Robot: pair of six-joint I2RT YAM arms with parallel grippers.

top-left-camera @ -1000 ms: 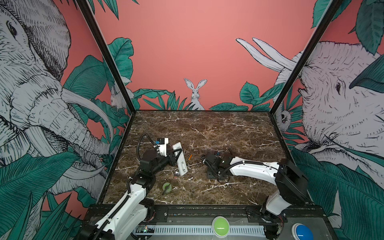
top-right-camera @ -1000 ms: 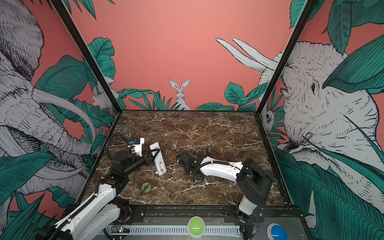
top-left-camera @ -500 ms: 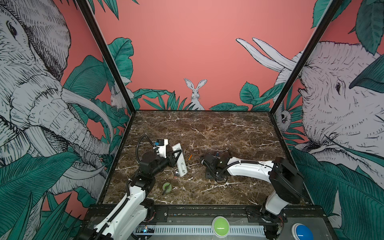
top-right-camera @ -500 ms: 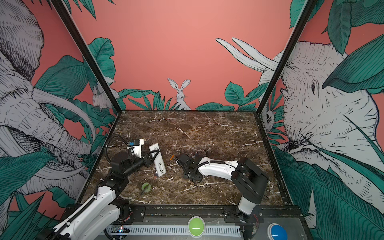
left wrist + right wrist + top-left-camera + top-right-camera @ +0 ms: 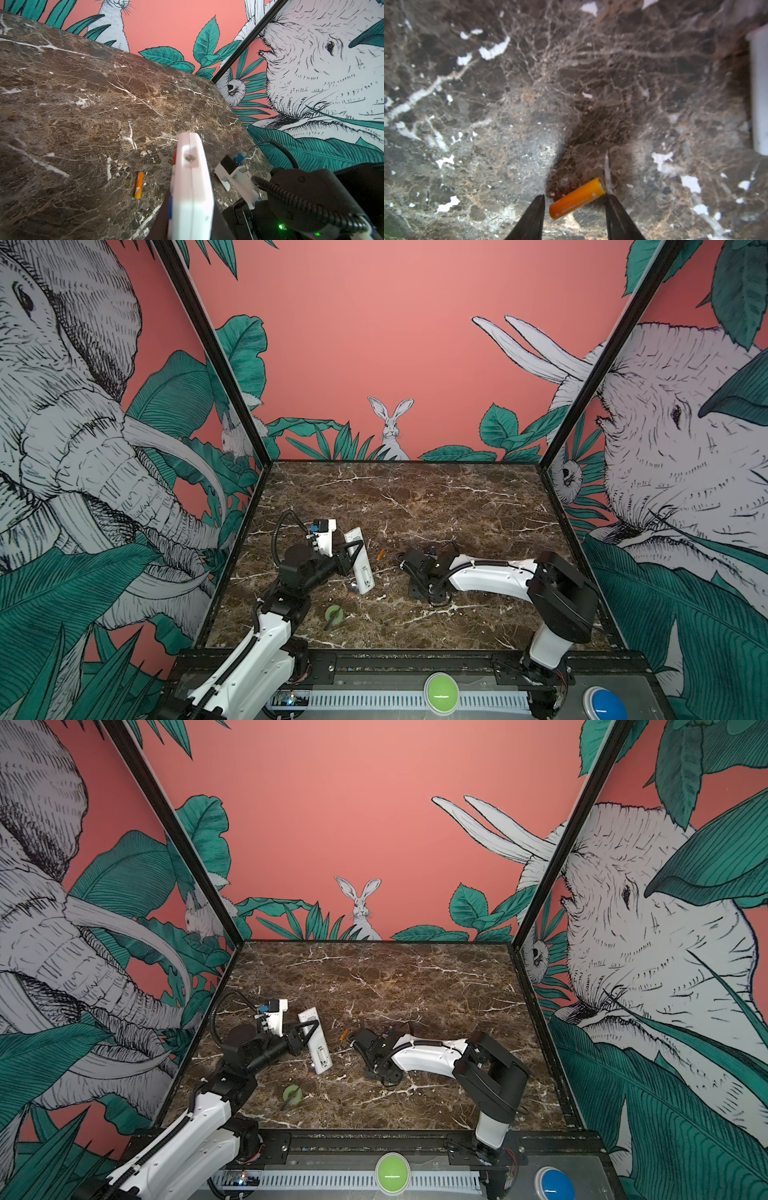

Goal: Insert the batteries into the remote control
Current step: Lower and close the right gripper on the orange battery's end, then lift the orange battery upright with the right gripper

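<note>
The remote control [image 5: 360, 562] is clamped in my left pincer [image 5: 351, 555] and tilted, its lower end down by the worktop [image 5: 436, 506]. One orange battery [image 5: 577, 198] lies flat on the marble just beside it. My right pincer [image 5: 575, 197] stands open, one finger on either side of that battery.

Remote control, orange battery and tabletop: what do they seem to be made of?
Remote control: smooth white plastic, judging by its moulded seam. Battery: glossy orange wrap, its pale end probably metal. Tabletop: polished brown marble with white veins, or a printed imitation; I cannot tell.
</note>
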